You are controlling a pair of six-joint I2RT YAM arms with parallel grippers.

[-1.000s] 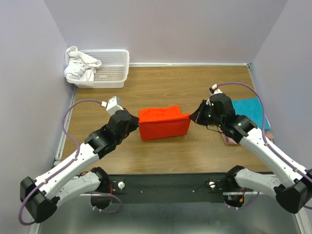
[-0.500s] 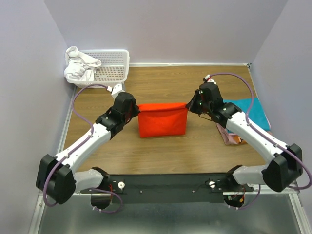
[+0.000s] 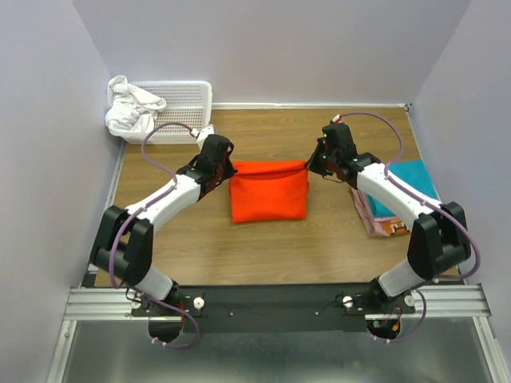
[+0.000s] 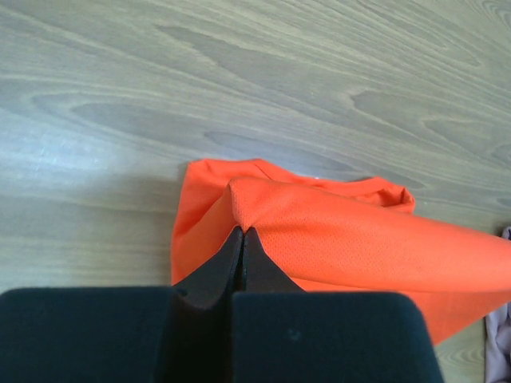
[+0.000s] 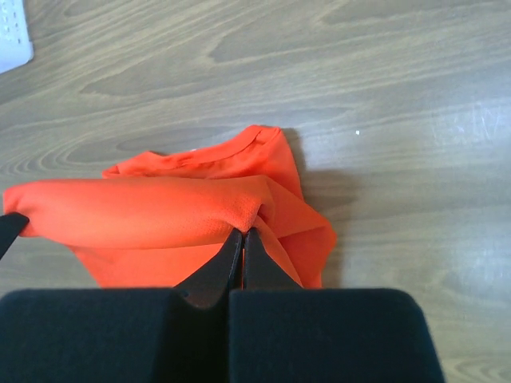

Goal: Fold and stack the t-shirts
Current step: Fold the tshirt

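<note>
An orange t-shirt lies folded in the middle of the wooden table, one edge lifted. My left gripper is shut on that edge's left corner, and my right gripper is shut on its right corner. In the left wrist view the pinched orange t-shirt runs off to the right from my left gripper. The right wrist view shows the orange t-shirt stretching left from my right gripper. A teal t-shirt lies folded on pink and patterned ones at the right.
A white basket stands at the back left with white cloth draped over its left rim. Lilac walls close in the table on three sides. The arms' black mounting rail runs along the near edge.
Both grippers have carried the orange shirt's gripped edge away from the arm bases toward the back of the table, folding the shirt over onto its own far part.
</note>
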